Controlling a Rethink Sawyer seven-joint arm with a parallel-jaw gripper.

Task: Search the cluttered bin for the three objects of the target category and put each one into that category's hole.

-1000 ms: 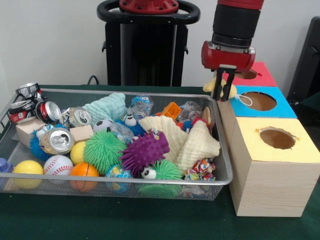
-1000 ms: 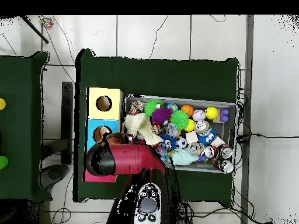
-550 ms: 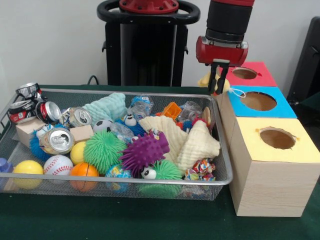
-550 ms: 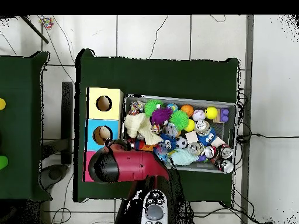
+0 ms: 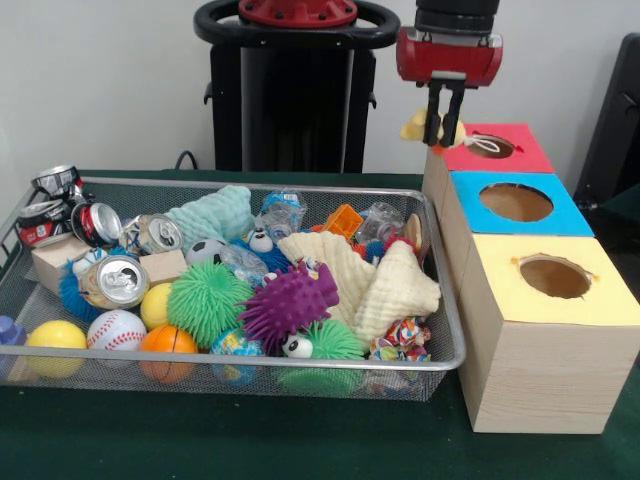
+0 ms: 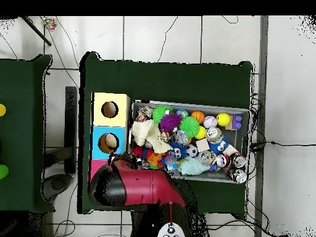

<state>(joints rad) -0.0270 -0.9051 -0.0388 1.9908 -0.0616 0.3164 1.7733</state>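
Now the end effector (image 5: 441, 126), clamped on a small yellow toy (image 5: 417, 125), has risen a little near the red box (image 5: 495, 147); a drop looks close.

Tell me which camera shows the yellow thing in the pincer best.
The front view: the pincer grips the yellow object just above the red box. In the overhead view the arm covers it completely.

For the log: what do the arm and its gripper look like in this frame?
A thick round black arm segment ends in a glossy red wrist housing with a small pale plate on its front. Below it hang two slim black fingers of the gripper. From overhead the arm is a bulky red shell with a black round end.
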